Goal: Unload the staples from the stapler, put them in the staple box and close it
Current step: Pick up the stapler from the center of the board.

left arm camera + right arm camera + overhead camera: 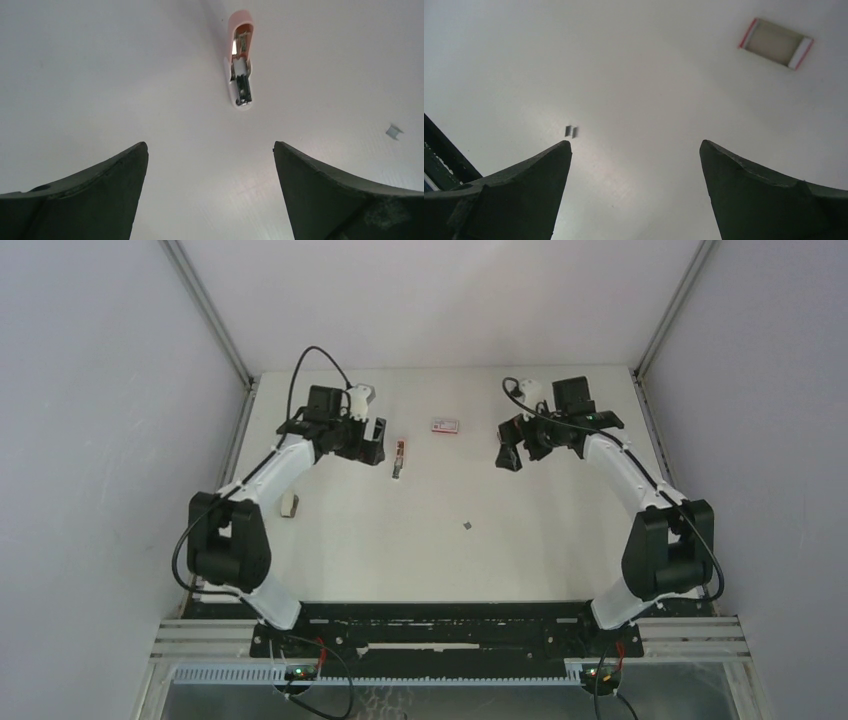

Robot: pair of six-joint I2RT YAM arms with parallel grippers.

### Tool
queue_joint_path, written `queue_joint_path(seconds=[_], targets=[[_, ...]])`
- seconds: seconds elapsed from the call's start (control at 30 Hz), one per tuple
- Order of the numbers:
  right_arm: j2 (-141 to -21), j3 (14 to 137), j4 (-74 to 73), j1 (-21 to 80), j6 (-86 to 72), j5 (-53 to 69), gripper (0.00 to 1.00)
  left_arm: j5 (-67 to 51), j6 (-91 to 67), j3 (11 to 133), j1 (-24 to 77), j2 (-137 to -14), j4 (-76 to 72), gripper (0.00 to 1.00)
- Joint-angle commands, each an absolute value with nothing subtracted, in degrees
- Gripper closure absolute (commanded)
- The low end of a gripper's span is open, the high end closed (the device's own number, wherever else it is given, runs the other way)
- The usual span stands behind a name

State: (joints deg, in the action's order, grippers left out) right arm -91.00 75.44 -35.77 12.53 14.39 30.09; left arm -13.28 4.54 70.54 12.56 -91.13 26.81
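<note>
From above, the stapler [399, 458] is lying open beside the left tool [372, 440], with staples [468, 525] sitting midway down the counter [330, 560]. Left wrist — its jaws are gaping wide, gripping nothing. Right wrist — the right tool [635, 145] is gaping too, empty, staples showing beyond it.

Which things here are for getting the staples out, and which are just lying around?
For the job:
- stapler, lying open
- staples, little grey bits lying loose

Just lying about:
- red-and-white box
- small pale block
</note>
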Motion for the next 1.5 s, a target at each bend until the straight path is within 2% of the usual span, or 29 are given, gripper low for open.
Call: queue_joint_path(seconds=[0.0,0.3,0.73,0.9,1.1,1.47], targets=[[-85.15,72.47,-31.77,8.0,15.42,32.28,0.0,-9.12,-2.25,77.68,16.32,-96.42,25.67,0.01],[-82.44,70.84,-30.56,6.31,16.35,33.77,0.0,-2.96,-6.15,82.96,22.72,-105.29,25.88,0.11],[-82.21,70.84,-31.11,6.51,17.4,36.58,0.0,3.57,-8.59,86.33,25.64,-112.46,23.68,0.25],[-81.78,70.84,-31.29,6.36,17.7,37.49,0.0,3.52,-8.78,87.6,25.75,-114.91,23.56,0.33],[-82.08,70.84,-31.48,6.29,17.74,38.12,0.0,3.98,-8.91,87.63,26.04,-115.9,23.47,0.35],[-82.08,70.84,-31.6,6.17,17.63,38.64,0.0,3.74,-9.77,88.06,26.1,-117.8,23.39,0.48]])
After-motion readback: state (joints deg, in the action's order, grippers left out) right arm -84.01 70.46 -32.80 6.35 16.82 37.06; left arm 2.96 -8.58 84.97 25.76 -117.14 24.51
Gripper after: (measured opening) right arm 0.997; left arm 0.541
